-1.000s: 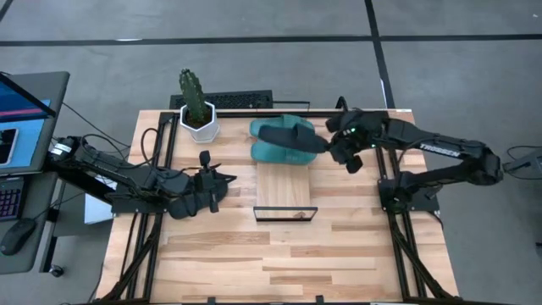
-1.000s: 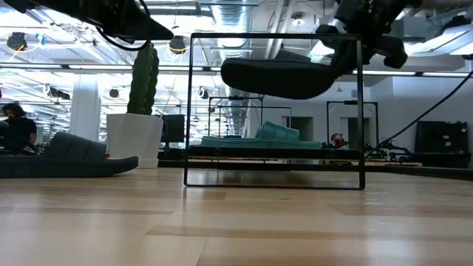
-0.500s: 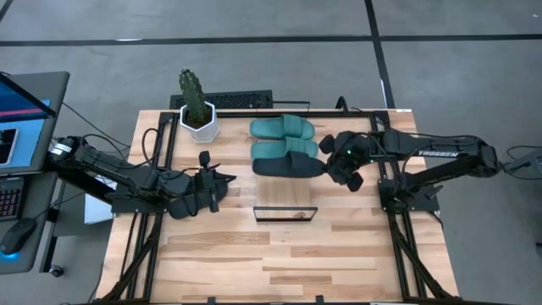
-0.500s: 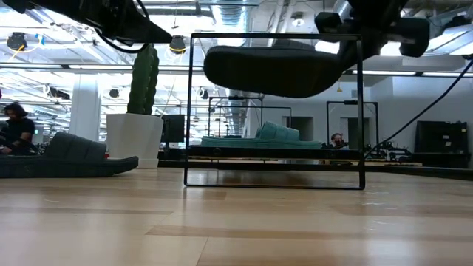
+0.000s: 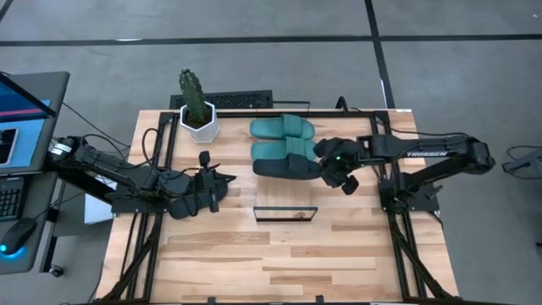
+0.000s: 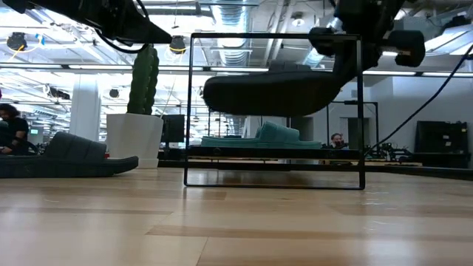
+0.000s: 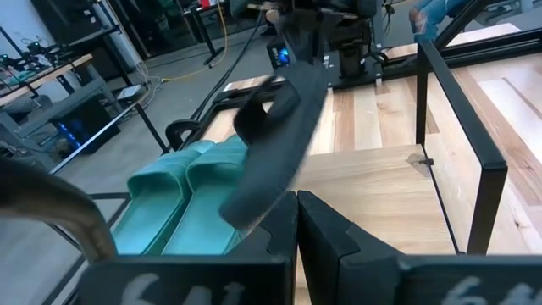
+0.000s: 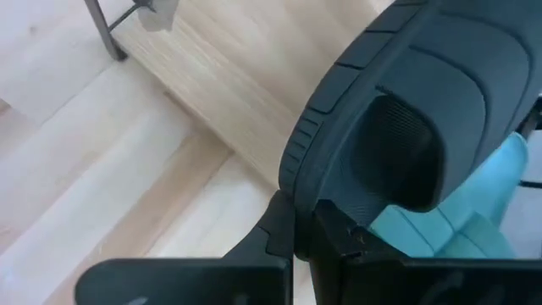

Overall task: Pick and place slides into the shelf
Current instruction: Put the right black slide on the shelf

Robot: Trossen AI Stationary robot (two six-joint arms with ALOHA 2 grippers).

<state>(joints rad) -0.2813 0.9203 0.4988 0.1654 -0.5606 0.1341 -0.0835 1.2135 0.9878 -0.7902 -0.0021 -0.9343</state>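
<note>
Two teal slides (image 5: pixel 282 129) (image 5: pixel 268 151) lie side by side on the far part of the shelf (image 5: pixel 286 196), a narrow light-wood plank in a black wire frame (image 6: pixel 362 111). My right gripper (image 5: pixel 329 165) is shut on one black slide (image 5: pixel 286 165) and holds it crosswise above the plank, just near of the teal pair. A second black slide (image 6: pixel 66 157) rests sole-down on the table, at the left of the low view. My left gripper (image 5: pixel 222 180) waits left of the shelf, shut and touching nothing. My right gripper pinches the black slide between its two fingers at the sole's rim (image 8: pixel 295 174), at the end toward the table's right side. The fingers come from the right, slanting down. The slide (image 6: pixel 270 92) hangs clear of the plank, nearly level, its held end slightly higher.
A cactus in a white pot (image 5: pixel 196 108) stands at the table's far left, with a keyboard (image 5: pixel 237 101) at the far edge behind it. The shelf's near half (image 5: pixel 286 203) is bare wood. A laptop (image 5: pixel 21 119) sits left of the table.
My right gripper has carried the black slide from above the teal slides toward the table's near edge and a little left, then lowered it above the plank. It has stayed shut on the slide. The left arm has kept still.
</note>
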